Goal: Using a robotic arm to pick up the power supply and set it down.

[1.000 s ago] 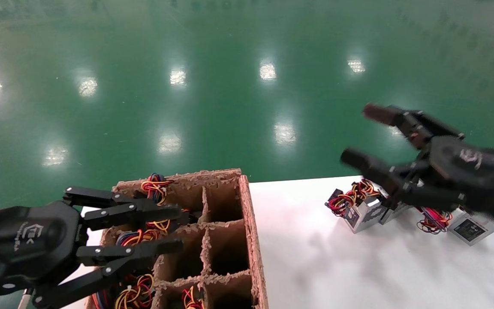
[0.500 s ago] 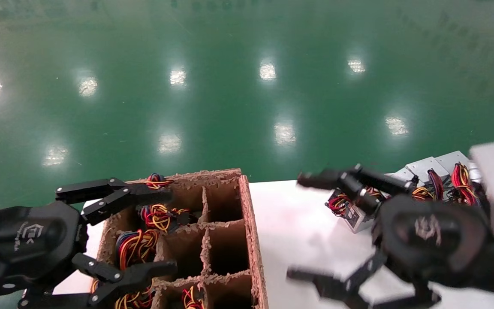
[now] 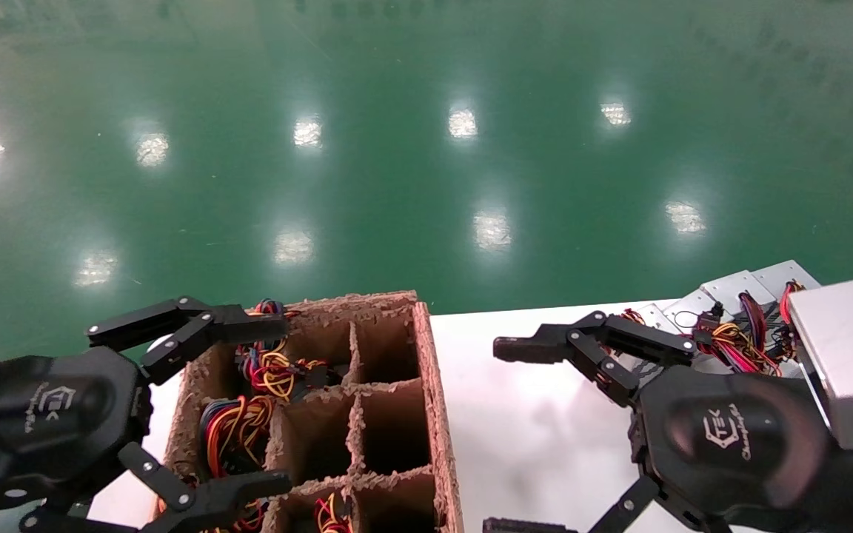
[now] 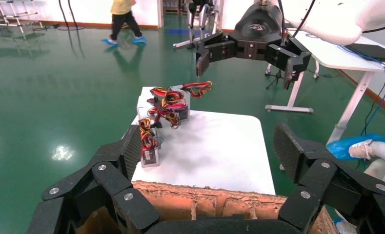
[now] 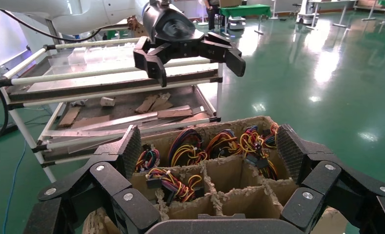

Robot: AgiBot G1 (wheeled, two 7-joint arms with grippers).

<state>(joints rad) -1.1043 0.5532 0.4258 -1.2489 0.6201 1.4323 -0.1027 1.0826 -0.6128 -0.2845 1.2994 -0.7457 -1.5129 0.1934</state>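
From the head view, the left gripper [image 3: 260, 403] hangs spread wide above the cardboard divider box [image 3: 397, 414], and the right gripper [image 3: 504, 437] hangs just as wide, holding nothing, over the white table [image 3: 537, 437], the power supplies [image 3: 730, 318] lying just beyond it. The left wrist view shows the power supplies [image 4: 163, 109] clustered at the table's far edge, beneath the right gripper [image 4: 246, 61]. The right wrist view shows wire bundles [image 5: 205, 146] in the box compartments below the left gripper [image 5: 195, 61].

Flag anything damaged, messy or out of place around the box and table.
The cardboard divider box has ragged, crumbling edges along its rim and partitions. Wire bundles spill loosely out of its left cells. The power supplies on the white table sit in an untidy cluster with tangled wires. Both hands, left hand and right hand, are open and empty.
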